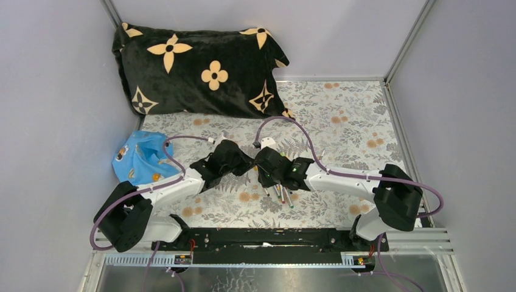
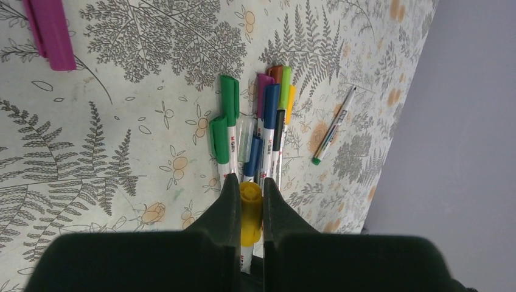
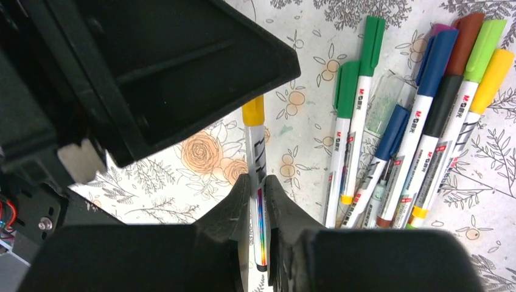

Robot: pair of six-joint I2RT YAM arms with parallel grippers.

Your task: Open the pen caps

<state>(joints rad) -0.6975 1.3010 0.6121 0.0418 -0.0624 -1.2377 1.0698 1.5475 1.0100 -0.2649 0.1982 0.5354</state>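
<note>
left pincer (image 2: pixel 249 183) grips yellow cap (image 2: pixel 249 214); right pincer (image 3: pixel 257 182) clamps pen barrel (image 3: pixel 256 152).

Red brand mark "M&G" reads on the white barrels of the pens (image 3: pixel 389 140) lying bunched. It is clear on the green-capped pen (image 3: pixel 363 97), the blue-capped pen (image 3: pixel 420 118) and the light-green-capped pen (image 3: pixel 463 109). Finer print beneath is illegible. The pen (image 3: pixel 256 158) under the yellow cap (image 3: pixel 253 111) carries black print, unreadable.
</note>
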